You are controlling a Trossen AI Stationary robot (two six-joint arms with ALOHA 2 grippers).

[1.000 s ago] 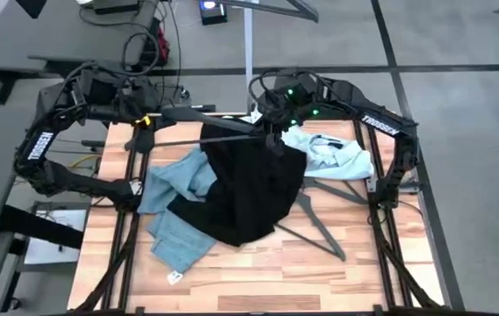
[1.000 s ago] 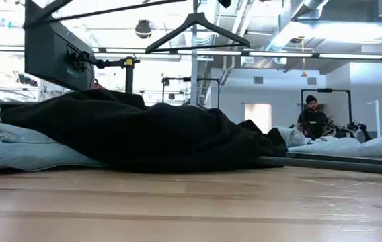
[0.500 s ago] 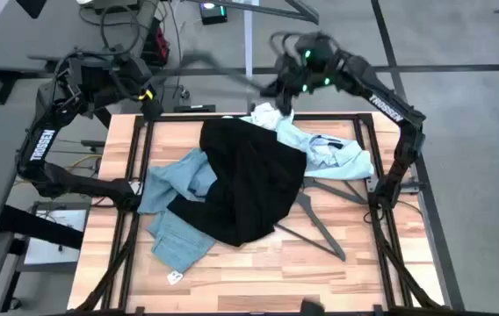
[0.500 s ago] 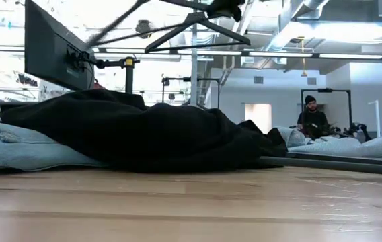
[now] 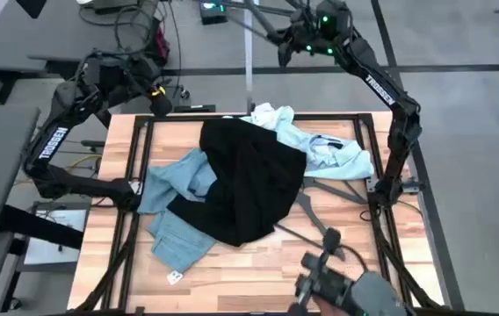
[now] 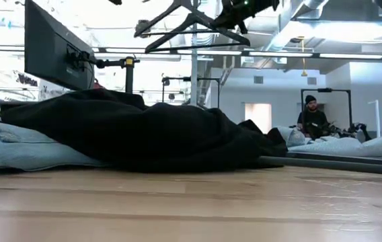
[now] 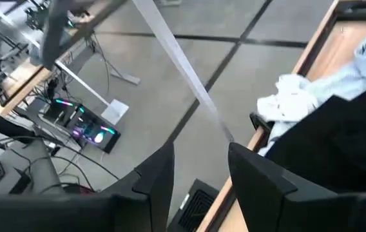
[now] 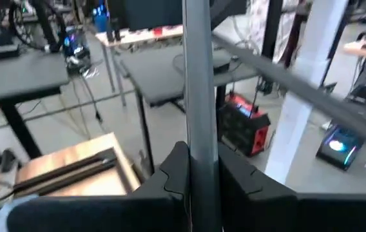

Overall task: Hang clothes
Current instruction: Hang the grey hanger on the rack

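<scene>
The clothes lie heaped on the table: a black t-shirt (image 5: 249,180) on top, light blue jeans (image 5: 175,211) at its left and a pale collared shirt (image 5: 329,149) at the far right. My right gripper (image 5: 286,51) is raised beyond the table's far edge, shut on a dark grey hanger (image 5: 251,25). In the low view that hanger (image 6: 161,17) shows high up. My left gripper (image 5: 157,104) hovers open over the far left corner, with nothing between its fingers (image 7: 154,174). My right gripper pinches one straight grey bar of the hanger (image 8: 200,138) between its two fingers, which lie across the bar. The hanger is lifted clear, high above the far edge, and sticks out from the gripper toward the left.
A rack pole (image 5: 248,61) rises behind the far edge, and another hanger (image 6: 194,30) hangs on it. Two more hangers (image 5: 320,228) lie on the table at the right, beside the pile. A dark grey object (image 5: 346,290) juts in over the near right edge.
My right gripper has risen and gone toward the far edge, past it, carrying the hanger away from above the pile. My left gripper has drawn back toward the far left corner. The pale shirt's collar end now shows beyond the t-shirt. A dark object has appeared at the near edge.
</scene>
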